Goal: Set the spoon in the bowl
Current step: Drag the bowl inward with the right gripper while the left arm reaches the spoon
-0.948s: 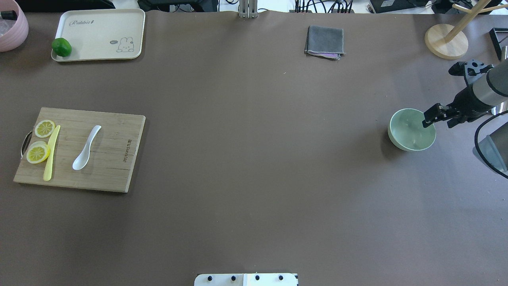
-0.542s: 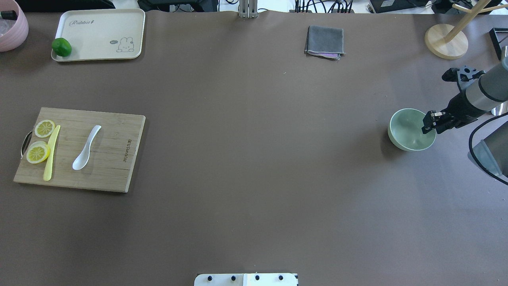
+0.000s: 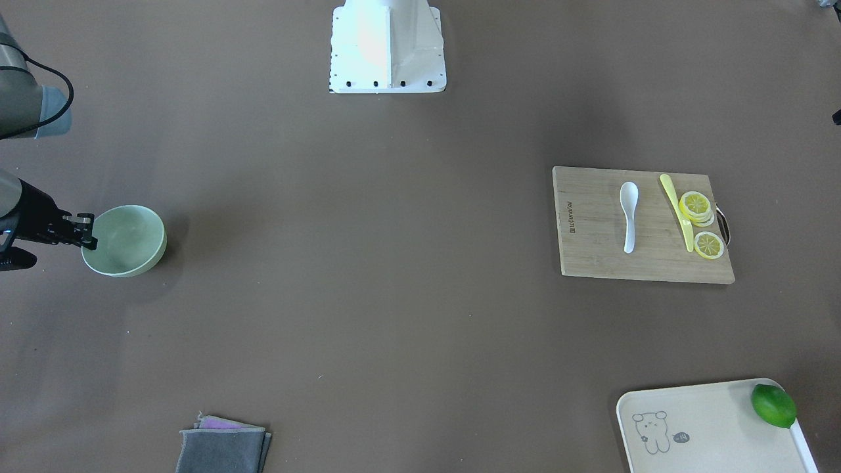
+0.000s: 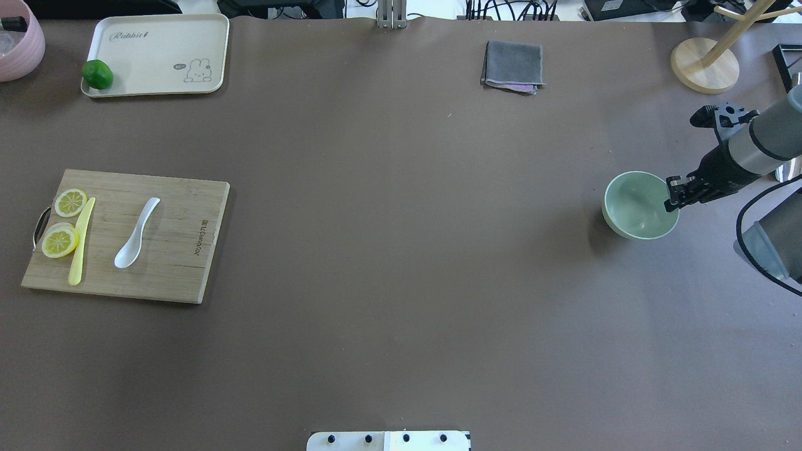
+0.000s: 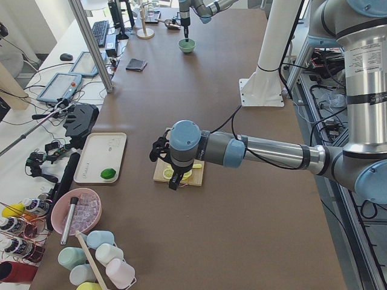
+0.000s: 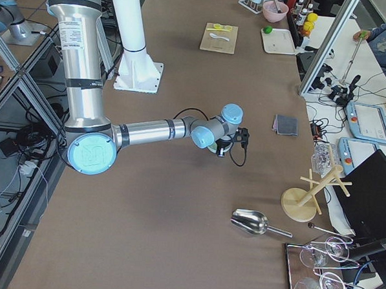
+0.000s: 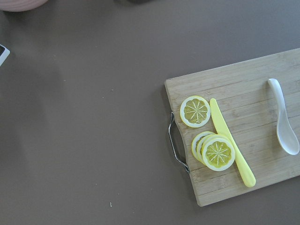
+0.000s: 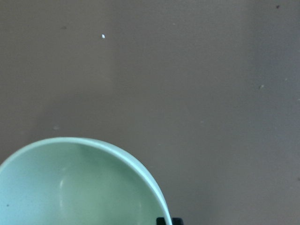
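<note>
The white spoon [image 4: 135, 235] lies on a wooden cutting board [image 4: 169, 250] at the table's left; it also shows in the front view [image 3: 629, 213] and the left wrist view [image 7: 283, 126]. The mint-green bowl [image 4: 636, 210] stands at the right, empty. My right gripper [image 4: 673, 199] is shut on the bowl's right rim, one finger inside and one outside; this shows in the front view too [image 3: 89, 236]. The right wrist view shows the bowl's rim [image 8: 70, 187] close up. My left gripper [image 5: 174, 181] hangs above the board's lemon end; I cannot tell whether it is open or shut.
A yellow knife [image 4: 80, 244] and lemon slices [image 4: 70, 202] share the board. A cream tray [image 4: 156, 53] with a lime [image 4: 97, 74] and a pink bowl [image 4: 19, 44] are at the back left. A grey cloth [image 4: 512, 66] and a wooden stand [image 4: 705, 66] are at the back.
My right gripper has come down and closed on the bowl's rim, then shifted a little to the left, and the bowl has slid left with it. The spoon has not moved.
</note>
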You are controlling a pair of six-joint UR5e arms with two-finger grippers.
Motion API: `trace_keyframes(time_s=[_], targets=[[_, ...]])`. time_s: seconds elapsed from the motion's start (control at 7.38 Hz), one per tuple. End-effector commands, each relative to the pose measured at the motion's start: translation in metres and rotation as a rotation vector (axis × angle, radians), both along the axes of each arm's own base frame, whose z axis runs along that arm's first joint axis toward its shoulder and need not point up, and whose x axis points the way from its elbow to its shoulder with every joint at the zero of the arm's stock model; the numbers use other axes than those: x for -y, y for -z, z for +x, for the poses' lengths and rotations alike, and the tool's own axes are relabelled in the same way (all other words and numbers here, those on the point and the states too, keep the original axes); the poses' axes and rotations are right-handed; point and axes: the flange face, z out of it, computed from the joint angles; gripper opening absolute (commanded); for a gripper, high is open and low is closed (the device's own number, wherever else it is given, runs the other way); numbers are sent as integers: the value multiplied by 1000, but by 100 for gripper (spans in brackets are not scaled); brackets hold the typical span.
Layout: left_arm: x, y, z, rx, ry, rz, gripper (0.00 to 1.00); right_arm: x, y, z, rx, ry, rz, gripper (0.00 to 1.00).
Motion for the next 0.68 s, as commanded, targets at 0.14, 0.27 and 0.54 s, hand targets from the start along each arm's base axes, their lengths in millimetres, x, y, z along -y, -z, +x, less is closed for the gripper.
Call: trace_keyframes(time_s=[0.14,0.27,0.54], targets=[[25,37,99,17,105,-154,98,-35,124,-81,114,-79,-111,0],[31,48,148,54,113,-126,97,-59,162,-118,134,-102,-133,0],[35,61,237,74,1,-82,93,-100,218,-193,168,-101,-157,0]])
